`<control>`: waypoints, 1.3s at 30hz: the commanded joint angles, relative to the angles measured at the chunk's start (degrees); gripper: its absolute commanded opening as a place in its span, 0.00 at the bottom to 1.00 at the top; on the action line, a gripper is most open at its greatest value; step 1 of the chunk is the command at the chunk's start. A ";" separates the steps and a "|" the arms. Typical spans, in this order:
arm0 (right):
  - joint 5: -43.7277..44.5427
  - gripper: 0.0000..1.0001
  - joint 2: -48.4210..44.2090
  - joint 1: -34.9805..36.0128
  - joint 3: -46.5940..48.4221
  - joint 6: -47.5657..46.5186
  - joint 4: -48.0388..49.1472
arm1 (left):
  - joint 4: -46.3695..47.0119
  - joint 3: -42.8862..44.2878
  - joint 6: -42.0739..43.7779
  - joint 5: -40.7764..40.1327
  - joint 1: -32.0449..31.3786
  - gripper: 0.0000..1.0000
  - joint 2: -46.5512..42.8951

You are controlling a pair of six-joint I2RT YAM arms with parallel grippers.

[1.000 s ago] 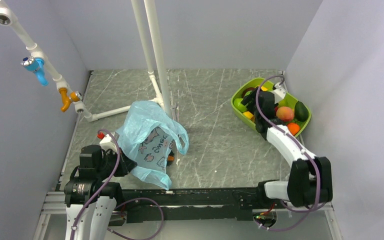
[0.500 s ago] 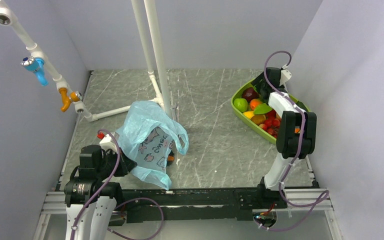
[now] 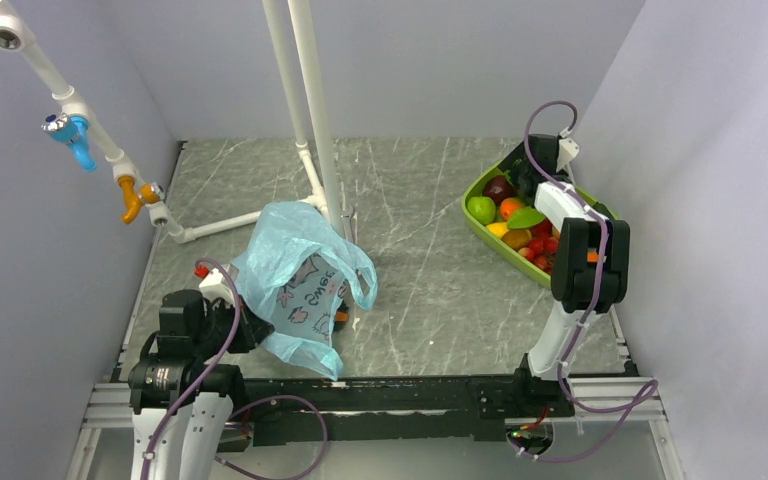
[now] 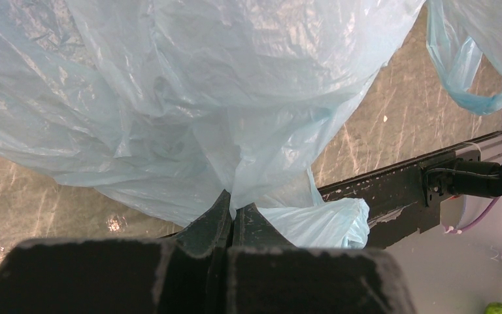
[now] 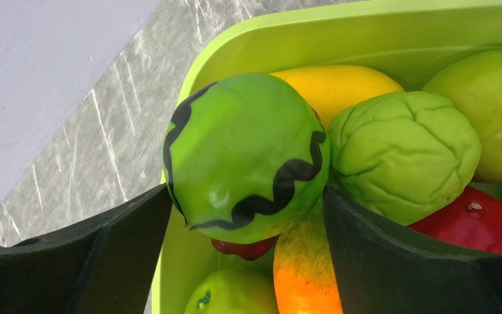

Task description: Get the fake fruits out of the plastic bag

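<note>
Grey desk [image 3: 430, 280]: left end effector [image 4: 232, 208] clenched crinkly light-blue plastic bag [image 4: 202, 98].
Right end effector [image 5: 247, 191] flanked striped green melon [image 5: 242, 150]; grip unclear.

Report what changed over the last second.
The right arm moved across the tray and came down lower. The right claw now hangs over the tray's far end, jaws either side of the melon on the fruit pile. Whether it has let go is unclear. Unchanged: the left claw pinching the bag, and the bag's place.
</note>
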 commanded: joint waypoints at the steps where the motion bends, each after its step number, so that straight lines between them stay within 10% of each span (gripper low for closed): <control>1: -0.63 0.92 -2.87 0.11 -0.19 -1.42 -0.10 | 1.54 -0.14 1.05 1.51 0.34 0.00 0.80; 10: 0.31 0.99 -15.87 2.87 -9.25 -3.48 -0.39 | 1.54 -0.17 1.04 1.51 0.55 0.00 1.00; 19: -0.71 0.96 -45.09 19.06 -35.71 -9.43 13.05 | 1.54 -0.15 1.11 1.60 0.77 0.00 1.36; 28: -13.70 0.80 -55.46 39.24 -51.31 -11.15 18.69 | 1.45 -0.07 0.89 1.26 0.78 0.00 0.35; 39: -15.17 0.65 -56.66 60.63 -46.00 -13.73 26.06 | 1.37 -0.06 0.88 1.16 0.77 0.00 0.16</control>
